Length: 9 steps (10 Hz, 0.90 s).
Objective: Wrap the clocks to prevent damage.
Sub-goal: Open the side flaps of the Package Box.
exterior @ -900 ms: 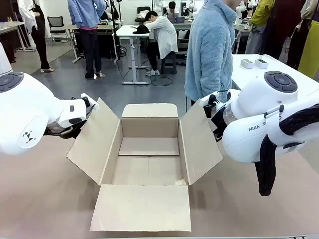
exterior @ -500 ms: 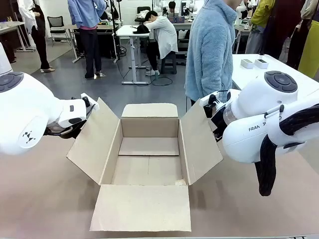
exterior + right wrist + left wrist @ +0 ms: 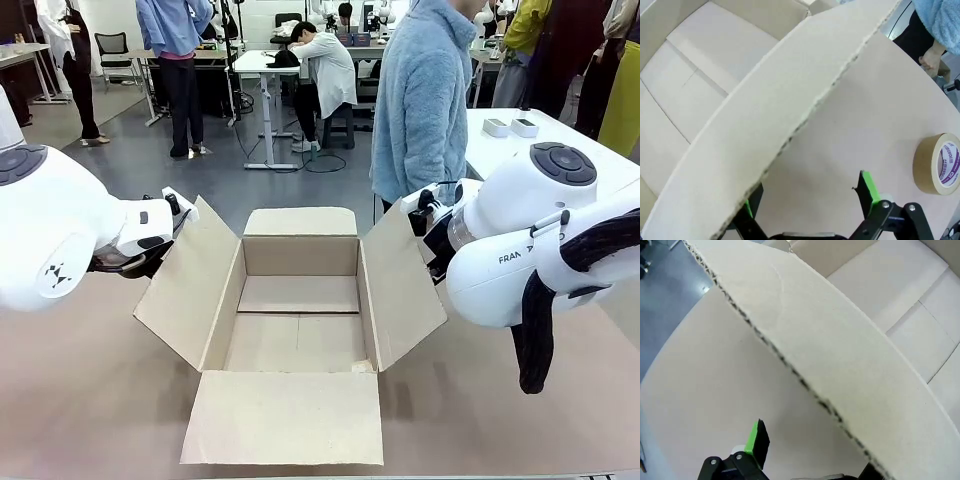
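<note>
The pale beige desk (image 3: pixel 90 400) carries one big thing, an open brown cardboard carton (image 3: pixel 300 257) standing at its middle with all four flaps folded outward and its bare cardboard floor showing.

My white left arm (image 3: pixel 50 240) comes up against the carton's left flap from outside. My white right arm (image 3: pixel 520 250) does the same at the carton's right flap. Each flap stands tilted between the arm and the carton's inside, so it blocks any straight way in from either side.

Beyond the carton's far right corner a person in a light blue fleece jacket (image 3: pixel 420 100) stands at the desk's far edge. In the right wrist view one of the person's hands (image 3: pixel 930 62) hangs just past that edge.

A roll of brown packing tape (image 3: pixel 938 164) with a purple-printed white core lies flat on the desk outside the carton's right flap, well apart from the flap.

The left gripper (image 3: pixel 812 450) has its jaws apart. One green pad shows over the desk outside the left flap, the other finger is mostly hidden under the flap's raw edge.

The right gripper (image 3: pixel 805 192) also has its jaws apart. One finger sits at the right flap's corrugated edge, the other over bare desk on the tape roll's side. I cannot tell whether either gripper touches the cardboard.

Where the wrapped clocks lie relative to the carton or to either gripper I cannot tell.
</note>
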Available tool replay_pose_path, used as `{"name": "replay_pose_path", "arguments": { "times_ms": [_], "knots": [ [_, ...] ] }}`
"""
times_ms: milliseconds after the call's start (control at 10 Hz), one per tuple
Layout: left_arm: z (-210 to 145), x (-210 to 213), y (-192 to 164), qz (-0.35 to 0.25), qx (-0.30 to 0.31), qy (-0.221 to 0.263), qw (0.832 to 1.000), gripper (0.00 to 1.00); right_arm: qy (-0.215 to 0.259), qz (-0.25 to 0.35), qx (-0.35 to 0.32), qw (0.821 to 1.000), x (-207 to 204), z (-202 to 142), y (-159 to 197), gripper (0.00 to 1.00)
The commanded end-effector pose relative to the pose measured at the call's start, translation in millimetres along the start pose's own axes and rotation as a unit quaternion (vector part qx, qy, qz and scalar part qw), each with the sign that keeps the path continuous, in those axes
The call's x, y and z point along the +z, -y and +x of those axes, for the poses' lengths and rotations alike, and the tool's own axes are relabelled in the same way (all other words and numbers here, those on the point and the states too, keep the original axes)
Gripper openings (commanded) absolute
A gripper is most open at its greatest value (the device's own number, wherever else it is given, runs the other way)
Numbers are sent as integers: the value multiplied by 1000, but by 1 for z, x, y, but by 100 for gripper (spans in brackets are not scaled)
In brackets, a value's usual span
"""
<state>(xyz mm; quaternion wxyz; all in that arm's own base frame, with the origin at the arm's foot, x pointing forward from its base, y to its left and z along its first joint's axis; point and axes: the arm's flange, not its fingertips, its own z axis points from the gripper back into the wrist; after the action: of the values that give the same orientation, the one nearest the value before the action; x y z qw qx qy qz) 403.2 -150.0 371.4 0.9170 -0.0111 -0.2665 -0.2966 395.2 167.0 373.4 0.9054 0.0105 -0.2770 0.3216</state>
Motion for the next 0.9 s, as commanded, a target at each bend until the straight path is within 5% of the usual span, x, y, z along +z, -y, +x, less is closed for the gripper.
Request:
{"name": "replay_pose_path", "arguments": {
  "times_ms": [0,300,500,800],
  "knots": [
    [0,0,0,0,0,0,1000,100,0,0,0,1000,0,0,0,100],
    [0,0,0,0,0,0,1000,100,0,0,0,1000,0,0,0,100],
    [9,41,-50,1,2,-40,999,100,3,-6,-63,998,51,2,41,100],
    [25,131,-71,44,-31,-39,998,100,10,-49,-73,996,147,20,57,100]
  ]
}}
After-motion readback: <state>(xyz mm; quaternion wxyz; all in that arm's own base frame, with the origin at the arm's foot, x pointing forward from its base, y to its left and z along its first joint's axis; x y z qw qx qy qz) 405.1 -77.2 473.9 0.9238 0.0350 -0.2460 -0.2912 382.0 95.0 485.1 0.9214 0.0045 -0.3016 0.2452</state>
